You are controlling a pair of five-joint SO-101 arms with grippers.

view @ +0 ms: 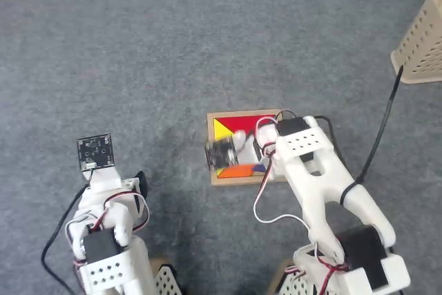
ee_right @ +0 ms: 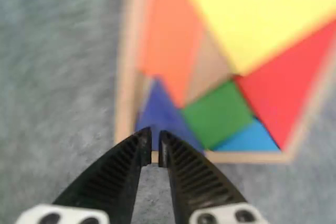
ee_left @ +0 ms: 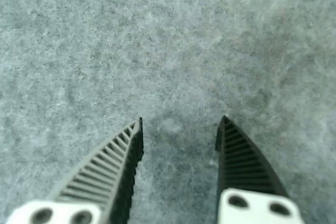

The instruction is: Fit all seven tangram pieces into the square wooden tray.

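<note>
The square wooden tray (view: 209, 129) lies on the grey carpet at mid-table, with coloured tangram pieces in it. In the right wrist view I see a yellow triangle (ee_right: 257, 14), a red triangle (ee_right: 283, 87), an orange piece (ee_right: 170, 45), a green square (ee_right: 218, 114), a light blue piece (ee_right: 249, 139) and a dark blue triangle (ee_right: 163, 114). A tan area (ee_right: 210, 66) sits between the orange and yellow pieces. My right gripper (ee_right: 155, 136) is shut and empty, its tips at the tray's rim (ee_right: 126, 77) by the dark blue triangle. My left gripper (ee_left: 180, 124) is open over bare carpet, far left of the tray.
A beige perforated container (view: 421, 39) stands at the back right edge. A black cable (view: 383, 129) runs from it down toward the right arm (view: 324, 184). The left arm (view: 103, 198) is folded back near the front left.
</note>
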